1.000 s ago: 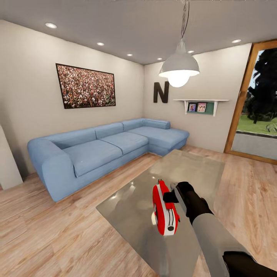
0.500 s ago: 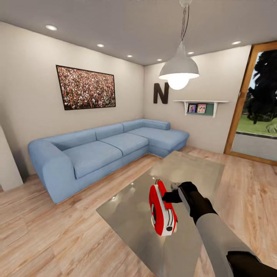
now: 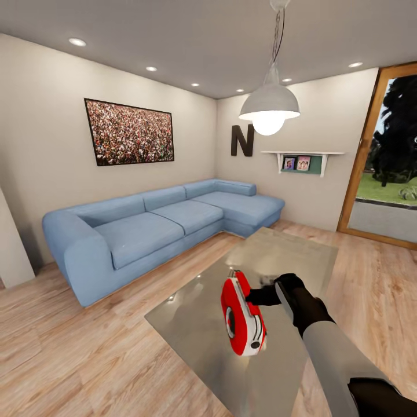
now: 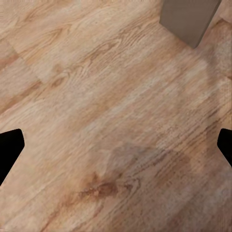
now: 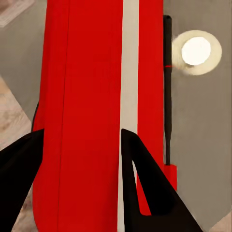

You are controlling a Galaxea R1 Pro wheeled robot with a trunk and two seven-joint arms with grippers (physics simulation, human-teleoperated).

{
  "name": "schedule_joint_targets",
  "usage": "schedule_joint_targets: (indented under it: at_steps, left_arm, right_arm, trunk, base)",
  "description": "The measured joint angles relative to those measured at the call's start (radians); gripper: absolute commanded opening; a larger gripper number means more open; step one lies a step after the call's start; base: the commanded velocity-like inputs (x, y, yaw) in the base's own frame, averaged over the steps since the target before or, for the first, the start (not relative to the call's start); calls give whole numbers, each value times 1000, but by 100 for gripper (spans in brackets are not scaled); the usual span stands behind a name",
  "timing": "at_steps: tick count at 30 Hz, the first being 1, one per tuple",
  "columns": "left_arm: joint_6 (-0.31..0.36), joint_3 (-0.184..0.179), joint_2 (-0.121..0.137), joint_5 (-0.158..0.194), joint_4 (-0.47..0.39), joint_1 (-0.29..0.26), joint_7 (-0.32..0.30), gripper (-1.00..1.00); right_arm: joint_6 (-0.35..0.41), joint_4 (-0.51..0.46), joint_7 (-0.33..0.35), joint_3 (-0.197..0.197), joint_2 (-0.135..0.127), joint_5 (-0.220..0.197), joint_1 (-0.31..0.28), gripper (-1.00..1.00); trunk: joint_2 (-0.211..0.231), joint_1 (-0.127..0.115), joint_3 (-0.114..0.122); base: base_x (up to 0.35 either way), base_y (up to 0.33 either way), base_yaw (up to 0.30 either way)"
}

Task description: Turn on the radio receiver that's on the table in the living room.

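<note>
The step in hand seems to be the handling of the radio (image 3: 243, 317) itself: the right claw (image 3: 262, 296) holds it up over the glass table (image 3: 289, 255) in the living room, and the switching on is, as I judge, not yet done. In the head view the radio stands on its edge in the air, with its red face and round dial turned toward the left side of the picture and its white band toward the camera. It is above the near part of the table, not resting on it as far as I can tell.

In the right wrist view the two dark fingers (image 5: 145, 179) of the right claw lie on both sides of the red body (image 5: 92, 111), so the claw is pinching the radio by its narrow edge. A thin black antenna (image 5: 167, 87) runs along one side of the radio, and a reflection of the lamp (image 5: 195, 50) shines in the glass beside it.

The left claw (image 4: 116, 147) is spread wide; its dark fingertips (image 4: 9, 150) show at the two sides of the left wrist view, with only the wood floor (image 4: 96, 96) between them.

The next move probably calls for a press on the dial or a switch. The free left claw could do this, but it must first come up from the floor side to the radio's face. I cannot see any switch clearly.
</note>
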Motion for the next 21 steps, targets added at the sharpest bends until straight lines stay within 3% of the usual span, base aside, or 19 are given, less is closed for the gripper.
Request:
schedule_joint_targets:
  at_steps: [2, 3, 4, 5, 7, 8, 9, 11, 12, 14, 17, 21]
  left_arm:
    - [2, -1, 18, 3, -11, 0, -2, 100]
    - [6, -1, 29, 5, -56, 0, -4, 100]
    - [11, -1, 33, 6, -84, 0, -5, 100]
    - [15, -1, 34, 6, -96, 0, -5, 100]
    - [40, -2, 34, 7, -139, 0, -7, 100]
    - [46, -3, 34, 7, -151, 0, -8, 100]
    - [54, -7, 31, 7, -181, 0, -15, 100]
    - [60, -11, 27, 7, -222, 0, -42, 100]
    - [62, -12, 26, 7, -246, 0, -61, -100]
    - [77, -13, 25, 7, -276, 0, -88, -100]
    - [190, -37, 20, 7, -348, 0, -155, -100]
    - [291, -69, 9, 6, -461, 0, -182, -100]
  right_arm:
    - [-6, 0, 114, 2, -26, 9, 0, -100]
    - [-33, 1, 245, 19, -59, 24, 0, -100]
    - [-50, 1, 312, 35, -77, 15, 0, -100]
    - [-65, 1, 342, 44, -85, 29, 0, -100]
    - [-143, 4, 478, 75, -110, 106, 0, -100]
    - [-140, 5, 537, 80, -114, 86, 0, -100]
    - [-166, 6, 637, 86, -125, 101, 1, -100]
    - [-230, 8, 732, 90, -140, 137, 1, -100]
    - [-261, 10, 771, 92, -144, 150, 1, -100]
    - [-287, 21, 801, 91, -147, 161, 1, -100]
    - [-336, 44, 819, 91, -149, 177, 1, -100]
    - [-369, 50, 823, 91, -149, 178, 1, -100]
  trunk:
    - [0, 0, 0]
    - [0, 0, 0]
    - [0, 0, 0]
    - [0, 0, 0]
    - [0, 0, 0]
    - [0, 0, 0]
    - [0, 0, 0]
    - [0, 0, 0]
    - [0, 0, 0]
    - [0, 0, 0]
    - [0, 0, 0]
    - [0, 0, 0]
  base:
    - [0, 0, 0]
    - [0, 0, 0]
    - [0, 0, 0]
    - [0, 0, 0]
    - [0, 0, 0]
    - [0, 0, 0]
    - [0, 0, 0]
    - [0, 0, 0]
    - [0, 0, 0]
    - [0, 0, 0]
    - [0, 0, 0]
    - [0, 0, 0]
